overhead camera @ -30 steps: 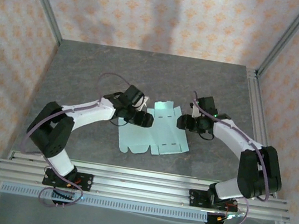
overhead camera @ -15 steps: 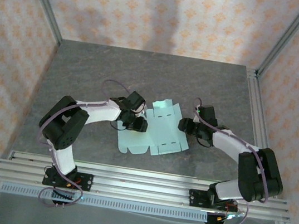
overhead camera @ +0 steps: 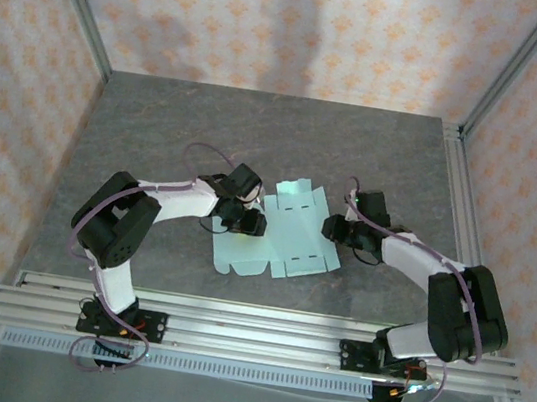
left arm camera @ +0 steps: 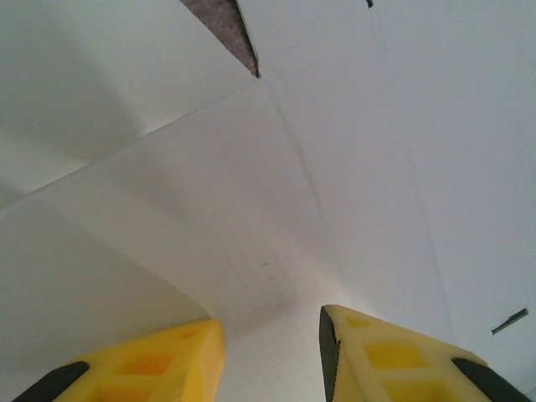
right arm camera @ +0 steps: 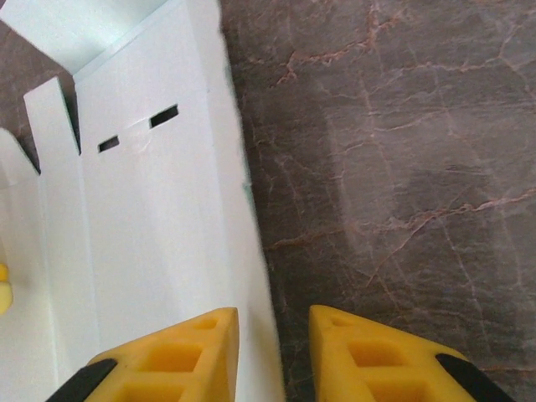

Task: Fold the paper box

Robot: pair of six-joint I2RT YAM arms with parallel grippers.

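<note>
Evidently the paper box lies on the table as a flat, unfolded sheet so that both of its sides can be reached at once. The left gripper sits low over the box's left part, its two yellow fingers a little apart with bare card showing in the gap, while the right gripper straddles the box's right edge, its jaws likewise narrowly apart and clamped on nothing I can see. Counted up, that makes one sheet, two grippers with two fingers each, and four small slots near the box's right edge.
</note>
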